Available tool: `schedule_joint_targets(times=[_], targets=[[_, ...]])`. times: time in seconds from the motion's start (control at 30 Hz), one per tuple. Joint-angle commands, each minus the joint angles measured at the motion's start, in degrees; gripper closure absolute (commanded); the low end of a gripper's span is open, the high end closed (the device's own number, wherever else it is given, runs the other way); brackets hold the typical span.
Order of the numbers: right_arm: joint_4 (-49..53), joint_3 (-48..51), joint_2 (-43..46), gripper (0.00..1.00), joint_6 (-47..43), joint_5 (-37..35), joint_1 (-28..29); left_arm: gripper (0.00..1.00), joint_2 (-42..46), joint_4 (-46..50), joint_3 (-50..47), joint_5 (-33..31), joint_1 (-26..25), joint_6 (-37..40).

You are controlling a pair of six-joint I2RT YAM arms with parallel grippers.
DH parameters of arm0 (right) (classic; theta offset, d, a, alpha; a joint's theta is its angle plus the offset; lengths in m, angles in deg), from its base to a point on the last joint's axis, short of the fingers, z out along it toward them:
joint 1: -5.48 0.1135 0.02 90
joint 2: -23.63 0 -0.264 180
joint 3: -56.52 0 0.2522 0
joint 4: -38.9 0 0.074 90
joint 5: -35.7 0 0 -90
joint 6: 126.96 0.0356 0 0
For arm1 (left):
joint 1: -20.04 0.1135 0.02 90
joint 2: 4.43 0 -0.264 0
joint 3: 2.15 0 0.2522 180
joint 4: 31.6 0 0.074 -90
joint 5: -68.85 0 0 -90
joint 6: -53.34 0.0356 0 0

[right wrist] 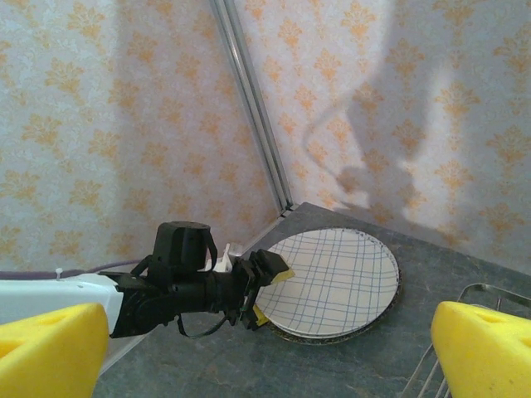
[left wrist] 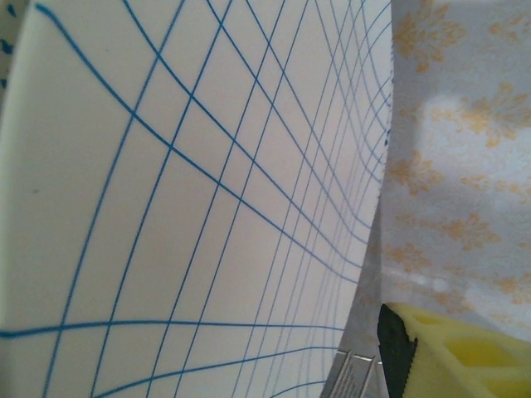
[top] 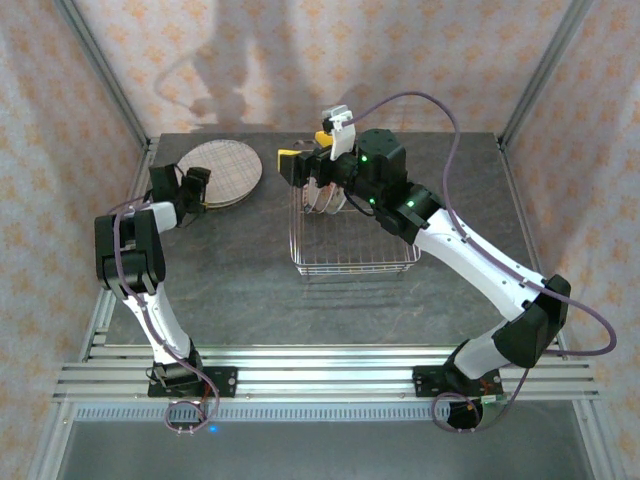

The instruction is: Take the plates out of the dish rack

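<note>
A white plate with blue plaid lines (top: pixel 222 170) (right wrist: pixel 336 278) lies flat on top of a short stack of plates (right wrist: pixel 332 333) at the back left of the table. My left gripper (top: pixel 200 185) (right wrist: pixel 270 290) reaches in from the left. Its jaws stand apart, one finger above the plaid plate's near rim and one below. In the left wrist view the plaid plate (left wrist: pixel 191 207) is very close, with one yellow finger (left wrist: pixel 397 352) at the lower right. My right gripper (top: pixel 305 152) (right wrist: pixel 265 365) hangs open and holds nothing above the back end of the dish rack (top: pixel 355 262), where plates (top: pixel 322 198) stand upright.
The silver wire rack's corner (right wrist: pixel 489 290) shows at the lower right of the right wrist view. Patterned walls and a metal corner post (right wrist: pixel 253 108) close in the table behind the stack. Dark tabletop (top: pixel 230 270) lies between the stack and the rack.
</note>
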State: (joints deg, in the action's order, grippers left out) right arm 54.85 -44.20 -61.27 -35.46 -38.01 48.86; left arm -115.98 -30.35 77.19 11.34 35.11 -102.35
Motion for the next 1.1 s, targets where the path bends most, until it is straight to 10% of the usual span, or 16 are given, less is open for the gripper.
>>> schedule_joint_targets(times=[0.0, 1.07], targets=[[0.0, -0.2, 1.5, 0.01, 0.7, -1.2, 0.4, 0.27, 3.4, 8.4, 2.4, -1.7, 0.5, 2.9], [29.2, -14.3, -3.3, 0.07, 12.9, -25.8, -3.9, 0.16, 11.2, 30.6, 8.6, -9.3, 0.0, 5.8]])
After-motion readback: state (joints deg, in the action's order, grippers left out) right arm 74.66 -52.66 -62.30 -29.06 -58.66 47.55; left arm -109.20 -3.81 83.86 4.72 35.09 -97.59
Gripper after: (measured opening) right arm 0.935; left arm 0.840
